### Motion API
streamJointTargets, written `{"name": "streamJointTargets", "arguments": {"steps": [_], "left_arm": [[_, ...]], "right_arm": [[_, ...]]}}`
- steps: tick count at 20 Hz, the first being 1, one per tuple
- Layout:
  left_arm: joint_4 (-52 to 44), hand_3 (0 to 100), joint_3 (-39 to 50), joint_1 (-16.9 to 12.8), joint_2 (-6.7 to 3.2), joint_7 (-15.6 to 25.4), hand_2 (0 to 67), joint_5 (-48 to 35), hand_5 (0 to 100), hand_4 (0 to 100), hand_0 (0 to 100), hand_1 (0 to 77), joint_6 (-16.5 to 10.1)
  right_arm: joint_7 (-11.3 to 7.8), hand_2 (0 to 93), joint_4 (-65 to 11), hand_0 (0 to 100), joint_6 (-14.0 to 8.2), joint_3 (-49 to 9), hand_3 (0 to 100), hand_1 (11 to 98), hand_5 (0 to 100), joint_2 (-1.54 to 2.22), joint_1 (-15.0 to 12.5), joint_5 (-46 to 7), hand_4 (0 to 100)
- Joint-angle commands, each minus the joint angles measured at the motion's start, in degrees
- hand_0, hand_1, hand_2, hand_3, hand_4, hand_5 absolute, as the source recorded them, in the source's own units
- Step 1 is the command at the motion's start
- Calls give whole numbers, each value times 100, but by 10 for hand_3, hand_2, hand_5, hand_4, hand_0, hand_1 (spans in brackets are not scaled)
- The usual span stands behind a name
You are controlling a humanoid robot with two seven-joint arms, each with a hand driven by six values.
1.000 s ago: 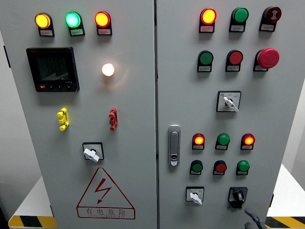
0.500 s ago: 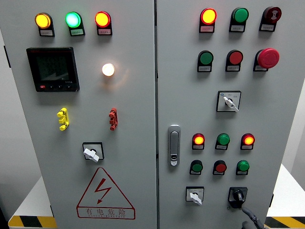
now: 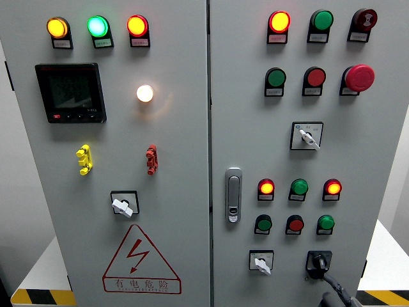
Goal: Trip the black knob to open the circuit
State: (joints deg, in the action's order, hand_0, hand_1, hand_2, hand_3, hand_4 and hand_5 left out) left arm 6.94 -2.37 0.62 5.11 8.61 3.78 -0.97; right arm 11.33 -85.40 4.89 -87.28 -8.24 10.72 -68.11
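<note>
Your right hand (image 3: 333, 291) enters at the frame's lower right, one finger reaching up against the black knob (image 3: 318, 263) to turn it; whether the other fingers are curled, you can't tell.

Grey control panel (image 3: 192, 128), right hand (image 3: 333, 291) fingertip just below black knob (image 3: 318, 263)

Right hand (image 3: 333, 291): enters at the bottom edge, right of the middle, just below the black knob (image 3: 318, 263). Only dark grey fingers (image 3: 335, 284) show, one extended up and leftward, its tip at the knob's lower edge. Palm, wrist and arm out of frame. Left hand: not visible.
</note>
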Motion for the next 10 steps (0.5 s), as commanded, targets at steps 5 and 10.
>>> {"name": "streamJointTargets", "arguments": {"steps": [5, 10], "left_arm": [[0, 213, 0, 0, -2, 0, 130, 0, 15, 65, 0, 31, 0], [0, 213, 0, 0, 7, 0, 130, 0, 15, 65, 0, 31, 0]], "right_arm": [[71, 12, -117, 1000, 3, 27, 913, 509, 1000, -11, -26, 0, 1000], [80, 14, -126, 1000, 3, 80, 915, 503, 1000, -11, -35, 0, 1000]]}}
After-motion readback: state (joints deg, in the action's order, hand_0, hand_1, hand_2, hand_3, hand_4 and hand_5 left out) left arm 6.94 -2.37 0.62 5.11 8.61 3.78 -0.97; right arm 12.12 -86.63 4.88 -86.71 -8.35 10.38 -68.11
